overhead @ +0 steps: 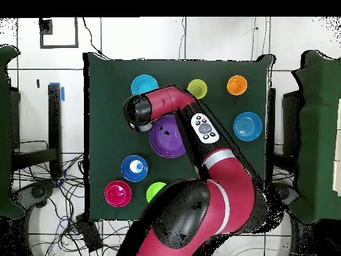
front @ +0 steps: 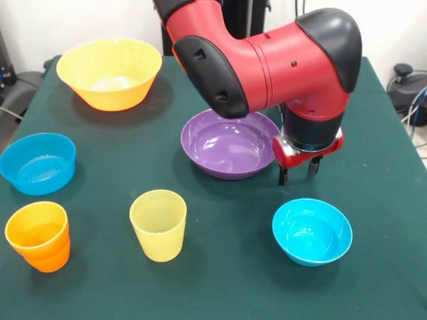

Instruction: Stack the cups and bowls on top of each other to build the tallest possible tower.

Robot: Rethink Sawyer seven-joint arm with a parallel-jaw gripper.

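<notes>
My gripper point(front: 298, 172) hangs just above the cloth, at the right rim of the wide purple bowl point(front: 230, 143) and behind the cyan bowl point(front: 311, 231). Its two dark fingers stand apart with nothing between them. The pale yellow ribbed cup point(front: 159, 224) and the orange cup point(front: 39, 235) stand upright near the front edge. A light blue bowl point(front: 38, 162) sits at the left and a large yellow-orange bowl point(front: 109, 72) at the back left. In the overhead view the arm's wrist point(overhead: 136, 112) covers the gripper. There I also see a dark blue bowl point(overhead: 134, 168), a red bowl point(overhead: 118, 193) and a lime green bowl point(overhead: 155, 191).
The green cloth table point(front: 220, 287) holds everything. In the overhead view the arm's bulk point(overhead: 220, 180) hides the yellow-orange bowl and part of the purple bowl point(overhead: 166, 137). Cables and equipment lie off the table's edges.
</notes>
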